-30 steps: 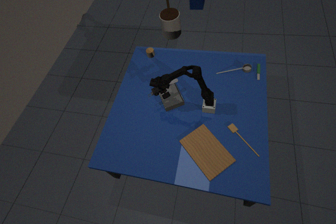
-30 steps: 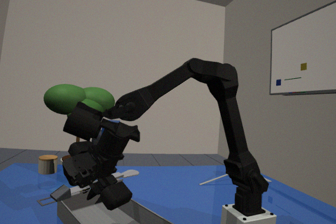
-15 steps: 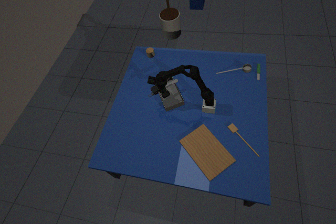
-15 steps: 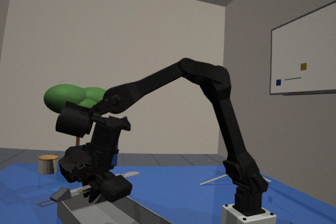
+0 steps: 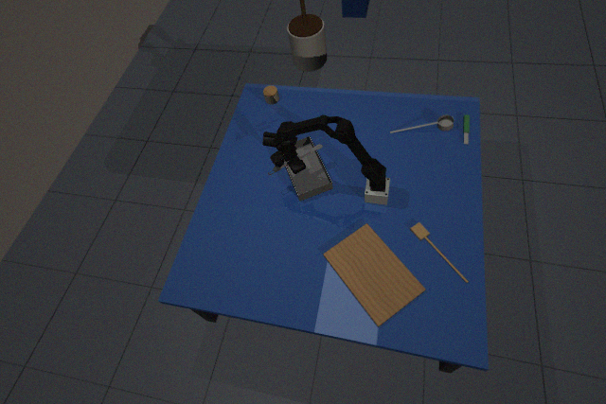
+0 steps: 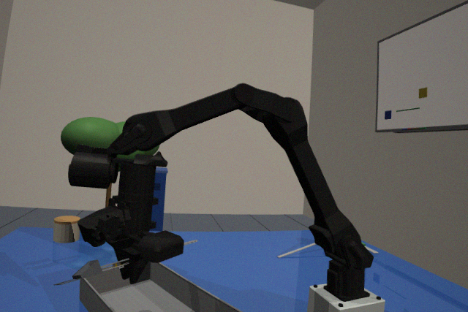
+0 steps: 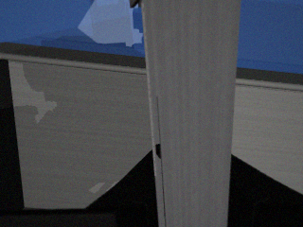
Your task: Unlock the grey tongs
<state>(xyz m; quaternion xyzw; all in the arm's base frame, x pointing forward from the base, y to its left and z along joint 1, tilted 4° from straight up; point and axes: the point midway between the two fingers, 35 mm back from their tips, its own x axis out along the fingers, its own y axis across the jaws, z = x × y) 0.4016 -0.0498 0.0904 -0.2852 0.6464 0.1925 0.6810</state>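
Blue worktop (image 5: pixel 254 243) (image 6: pixel 241 259) (image 7: pixel 270 35) under dim light. End effector (image 5: pixel 289 166) (image 6: pixel 131 280) closed around the grey tongs (image 5: pixel 316 148) (image 6: pixel 109 265) (image 7: pixel 191 113), over the roasting tin (image 5: pixel 312 186) (image 6: pixel 211 299) (image 7: pixel 80 123). Probably light, stiff and slippery metal; best gripped across both arms, clear of the hinge, for squeezing tips-down.

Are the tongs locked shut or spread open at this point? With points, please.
Shut: in the wrist view the tongs' arms (image 7: pixel 194 113) lie together, only a thin slit between them.
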